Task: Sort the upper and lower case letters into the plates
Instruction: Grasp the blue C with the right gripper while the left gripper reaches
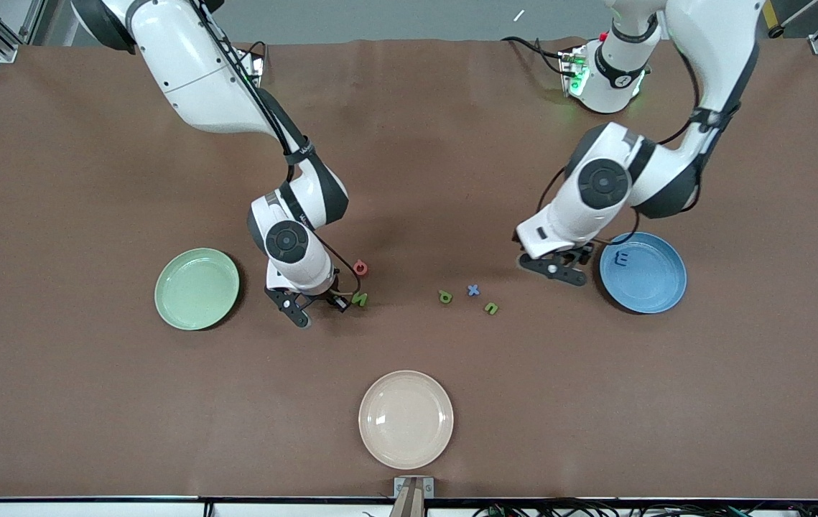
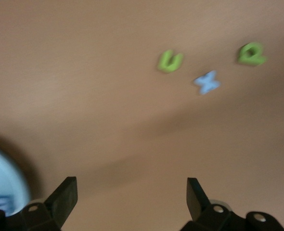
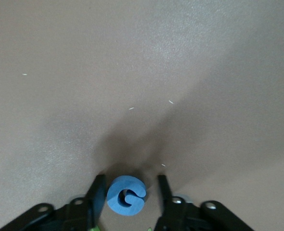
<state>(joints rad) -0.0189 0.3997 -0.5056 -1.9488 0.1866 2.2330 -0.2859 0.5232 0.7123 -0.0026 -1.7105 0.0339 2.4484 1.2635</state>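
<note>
The right gripper (image 3: 127, 192) is standing beside the pale green round plate (image 1: 197, 289) — jaws flanking a chunky blue toy letter G (image 3: 126, 194), whether touching it I cannot tell. The left gripper (image 2: 130, 192) is hovering beside the blue round plate (image 1: 656, 287) — jaws wide, holding nothing.

Bare table between green plate (image 1: 197, 289) and cream plate (image 1: 406, 419) — passable.

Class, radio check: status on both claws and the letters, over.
Right claw closing around blue letter G on the table. Left claw open, beside blue plate holding letter E. Green plate bare. Nothing in the way.
</note>
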